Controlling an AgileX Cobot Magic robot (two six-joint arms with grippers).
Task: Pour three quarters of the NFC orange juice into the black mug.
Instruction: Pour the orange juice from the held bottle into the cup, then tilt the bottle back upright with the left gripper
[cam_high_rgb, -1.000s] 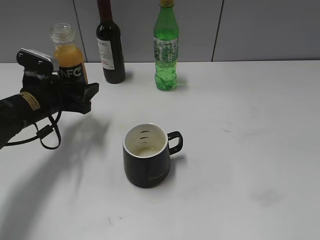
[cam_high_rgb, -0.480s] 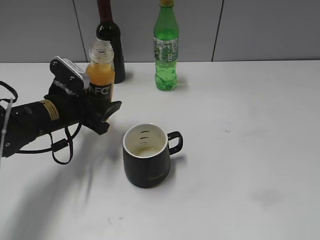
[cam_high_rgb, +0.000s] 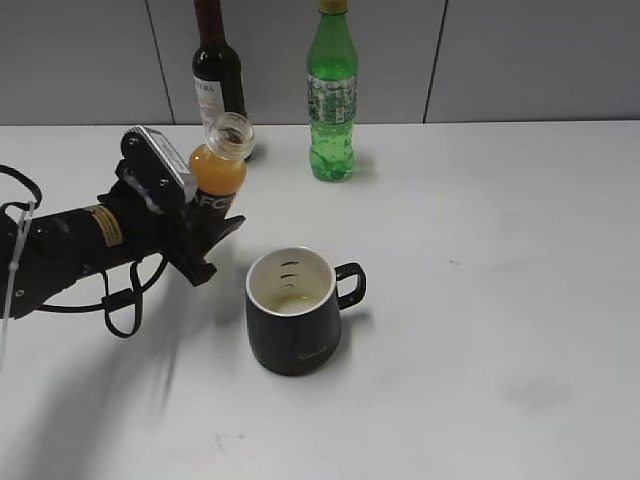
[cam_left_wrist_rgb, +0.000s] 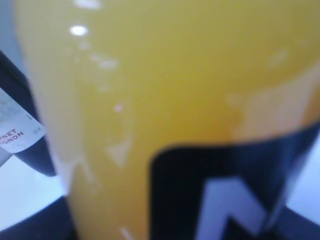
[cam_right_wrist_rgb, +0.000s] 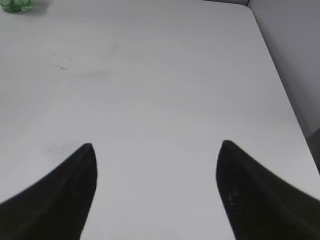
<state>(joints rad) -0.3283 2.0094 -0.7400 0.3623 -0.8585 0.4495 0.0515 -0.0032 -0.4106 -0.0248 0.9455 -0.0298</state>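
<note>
Left claw (cam_high_rgb: 205, 235) grips tilted NFC orange juice (cam_high_rgb: 217, 172) beside black mug (cam_high_rgb: 292, 322)

A lab-like test bench: bare white table (cam_high_rgb: 520, 250) against plain grey panelled wall (cam_high_rgb: 530, 60).

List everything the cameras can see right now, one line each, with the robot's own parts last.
NFC orange juice: one, clear bottle with orange liquid and black label, capless, tilted toward the mug, held above the table at left.
Black mug: one, black with cream interior, centre of table, handle to the right.
Wine bottle: one, dark, rear left.
Green bottle: one, green plastic, rear centre.
Table: one, white.
Left end effector: one, black, shut on the juice bottle.
Right end effector: one, black, open over bare table.
</note>
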